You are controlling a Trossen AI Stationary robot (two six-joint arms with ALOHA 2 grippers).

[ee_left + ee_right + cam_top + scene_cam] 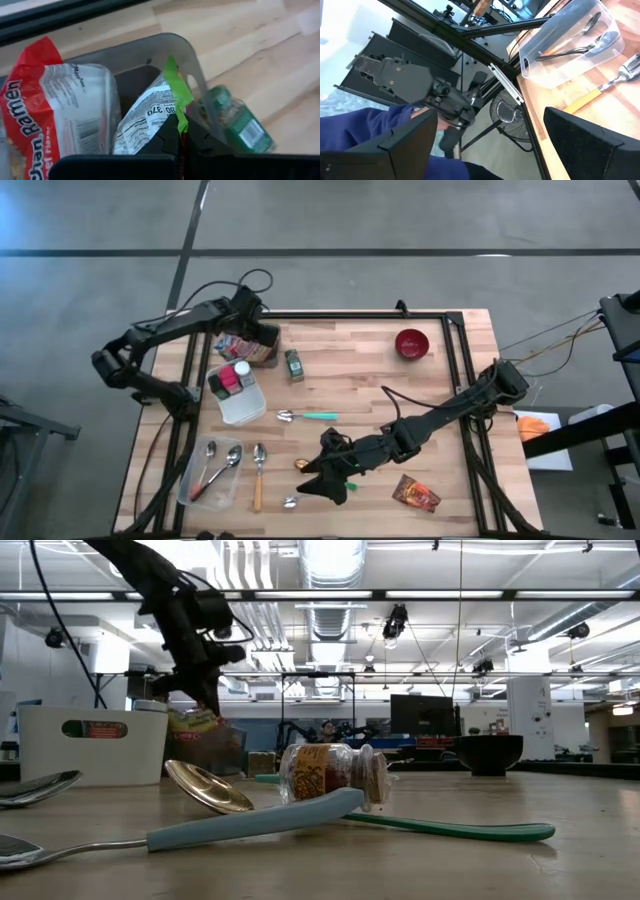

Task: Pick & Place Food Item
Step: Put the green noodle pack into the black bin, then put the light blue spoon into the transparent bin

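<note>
Step in hand, as judged: handling of a food item at the dark bin by the L arm; R arm on standby. R gripper (pixel 322 480) hangs near the tabletop (pixel 360 380) near edge, approx. mid-length, jaws set wide and holding nothing. Leave it there, since it is well apart from the work area. L gripper (pixel 181 145) is at the far-left corner, inside the dark bin (pixel 150 52), jaws closed narrow on the green edge strip of a white packet (pixel 150 117). The packet stands in the bin, just beside a red ramen pack (pixel 45 110). Procedure, recommended:

1. Make no sideways pull on the packet while it stands in the bin.
2. Go slow. The grip is on a thin film edge only, so slip or tear is possible.
3. Watch that the ramen pack does not drag up with the jaws.
4. Watch the green-capped jar (pixel 240 125), which stands just outside the bin wall on the tabletop. Route the jaws away from it.

Drop point is not marked, and where the packet is to be let go cannot be told.

Limits of view, near to far:

- The R wrist cam looks mostly off the tabletop, with a person's blue sleeve in shot.
- In the low view a jar lies on its side, and its spot on the tabletop cannot be confirmed from above.
- From above, the L arm covers most of the bin contents.
- The packet's lower part is hidden in the bin.
- The packet's print is only partly legible.
</note>
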